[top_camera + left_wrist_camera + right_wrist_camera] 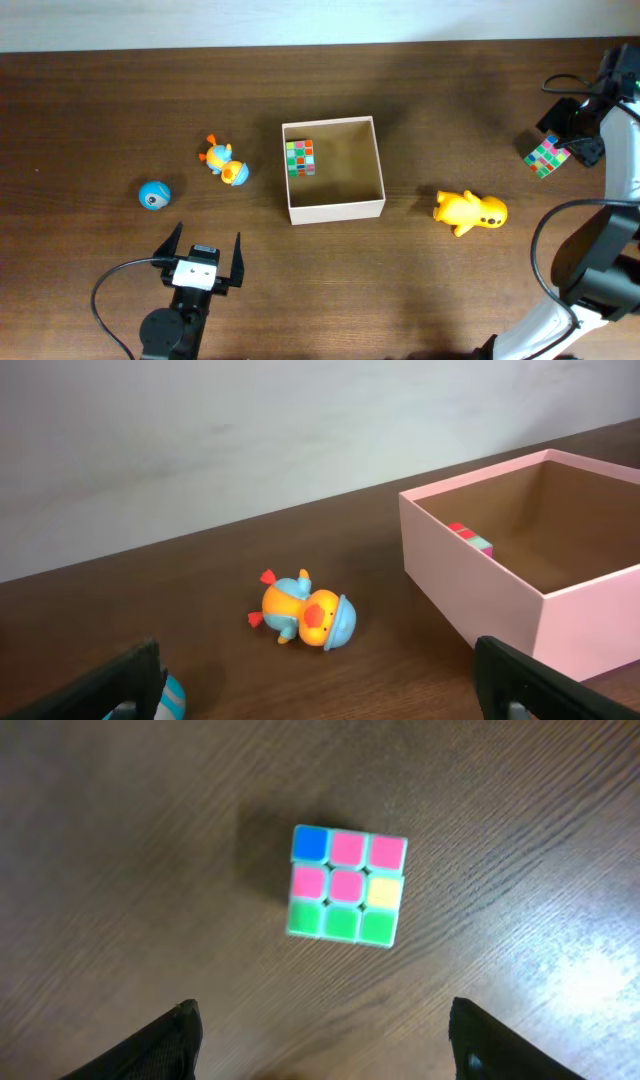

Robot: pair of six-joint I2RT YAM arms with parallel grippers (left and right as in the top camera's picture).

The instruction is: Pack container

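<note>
The container point(338, 210), a square cream-walled box with a tan inside, sits mid-table and holds a colourful puzzle cube point(300, 157) at its left wall. In the left wrist view the container point(480, 585) is at the right, with the cube point(472, 540) just showing inside. My left gripper point(205, 250) is open and empty, near the front edge point(320, 695). My right gripper point(572, 135) is open at the far right. It hovers over a second puzzle cube point(547, 155), which lies on the table ahead of the open fingers point(325, 1040) in the right wrist view point(347, 886).
An orange and blue bird toy point(224, 162) lies on its side left of the container, also in the left wrist view point(305, 618). A blue ball point(154, 195) lies further left, by my left finger point(170, 695). A yellow duck point(470, 211) lies right of the container.
</note>
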